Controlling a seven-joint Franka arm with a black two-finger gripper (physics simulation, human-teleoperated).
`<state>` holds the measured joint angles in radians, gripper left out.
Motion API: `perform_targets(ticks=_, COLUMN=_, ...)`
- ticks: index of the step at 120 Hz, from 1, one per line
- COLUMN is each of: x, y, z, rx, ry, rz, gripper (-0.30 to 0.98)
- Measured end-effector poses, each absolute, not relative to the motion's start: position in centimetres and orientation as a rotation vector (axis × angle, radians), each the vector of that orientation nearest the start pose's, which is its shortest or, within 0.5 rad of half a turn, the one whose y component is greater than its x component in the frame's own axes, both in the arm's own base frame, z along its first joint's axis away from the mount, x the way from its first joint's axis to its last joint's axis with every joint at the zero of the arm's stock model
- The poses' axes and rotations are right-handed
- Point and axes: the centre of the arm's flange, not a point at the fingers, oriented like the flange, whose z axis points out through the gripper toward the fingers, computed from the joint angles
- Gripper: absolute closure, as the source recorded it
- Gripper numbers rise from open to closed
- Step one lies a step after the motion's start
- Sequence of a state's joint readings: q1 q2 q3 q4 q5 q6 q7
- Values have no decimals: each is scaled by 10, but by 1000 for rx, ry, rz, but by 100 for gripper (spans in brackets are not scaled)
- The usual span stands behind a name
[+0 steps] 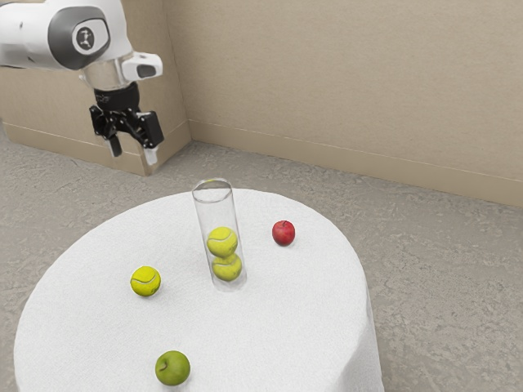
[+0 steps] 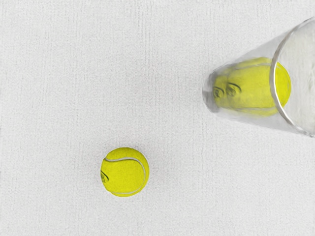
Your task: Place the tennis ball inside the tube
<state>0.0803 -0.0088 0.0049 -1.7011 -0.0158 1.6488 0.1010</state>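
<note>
Tennis ball (image 1: 145, 281), lower left in the exterior view, rests on the table (image 1: 82, 327), well below our gripper (image 1: 133, 153), upper left, which we hold empty, fingers spread apart.

Glossy tube (image 1: 217, 212), matt tablecloth (image 1: 90, 269)
The tube looks smooth, perhaps plastic; the loose tennis ball (image 1: 145, 281), matt felt; the floor (image 1: 441, 286), rough.

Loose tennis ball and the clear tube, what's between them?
Only bare white tablecloth separates the loose ball from the tube, in exterior and wrist views.
</note>
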Motion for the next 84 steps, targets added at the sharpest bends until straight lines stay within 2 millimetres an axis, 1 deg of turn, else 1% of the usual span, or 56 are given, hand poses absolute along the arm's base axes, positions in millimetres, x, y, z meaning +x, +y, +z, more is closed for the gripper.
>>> perform_targets(ticks=10, x=549, y=41, z=574, rx=-3158, ry=44, rz=50, gripper=0)
perform_targets(ticks=13, x=546, y=39, z=571, rx=-3158, ry=50, rz=56, gripper=0)
perform_targets(ticks=17, x=540, y=37, z=561, rx=-3159, ry=58, rz=75, gripper=0)
perform_targets(ticks=25, x=523, y=34, z=527, rx=-3160, ry=66, rz=139, gripper=0)
perform_targets(ticks=28, x=517, y=34, z=510, rx=-3161, ry=65, rz=167, gripper=0)
perform_targets(ticks=34, x=509, y=37, z=479, rx=-3161, ry=57, rz=205, gripper=0)
perform_targets(ticks=40, x=504, y=39, z=451, rx=-3161, ry=48, rz=217, gripper=0)
perform_targets(ticks=52, x=498, y=42, z=404, rx=-3162, ry=38, rz=198, gripper=0)
perform_targets(ticks=59, x=499, y=43, z=380, rx=-3161, ry=30, rz=176, gripper=0)
perform_targets(ticks=66, x=503, y=45, z=351, rx=-3160, ry=16, rz=159, gripper=0)
perform_targets(ticks=74, x=509, y=48, z=331, rx=-3158, ry=-11, rz=127, gripper=0)
perform_targets(ticks=84, x=514, y=58, z=317, rx=-3152, ry=-55, rz=85, gripper=0)
